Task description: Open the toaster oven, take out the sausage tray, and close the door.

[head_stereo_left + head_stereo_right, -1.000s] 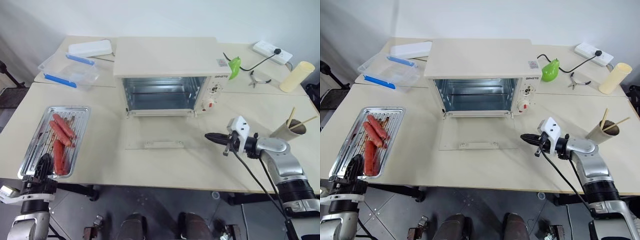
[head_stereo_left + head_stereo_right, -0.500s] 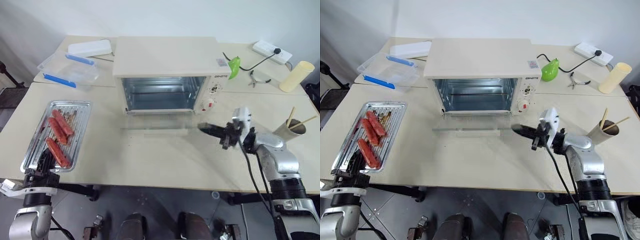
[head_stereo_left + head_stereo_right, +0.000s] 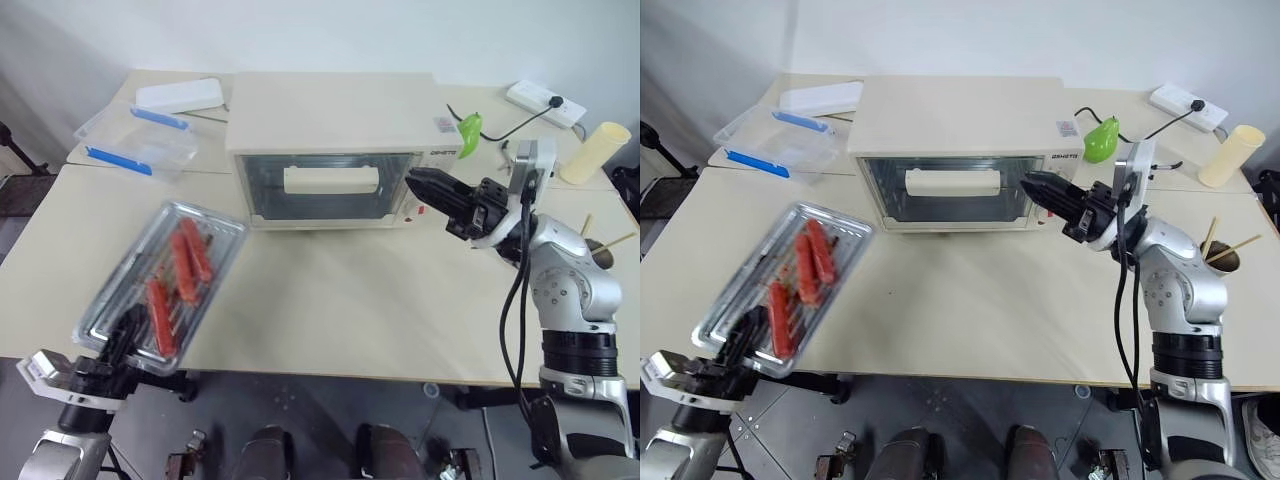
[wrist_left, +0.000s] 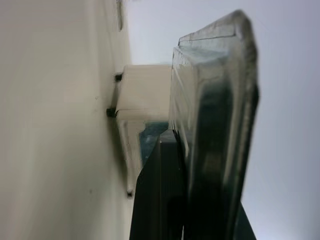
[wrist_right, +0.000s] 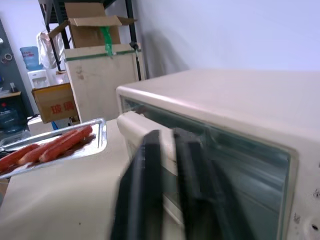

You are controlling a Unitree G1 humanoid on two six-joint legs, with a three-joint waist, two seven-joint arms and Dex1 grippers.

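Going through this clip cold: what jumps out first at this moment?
The sausage tray stands out: it sits askew at the table's near left edge, its near end gripped by the left claw. Behind it, the toaster oven has its door up, with the right claw at the door's right end.

I see cream oven (image 3: 330, 105), silver ribbed tray (image 3: 132, 290) with red sausages (image 3: 190, 252), clear box (image 3: 135, 140) with blue clips, green pear (image 3: 1100, 140).

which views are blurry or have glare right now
Right wrist view: the right gripper is soft, the toaster oven sharper. Left wrist view: the sausage tray edge is a close blur. Left eye view: even light, faint reflections on the door.
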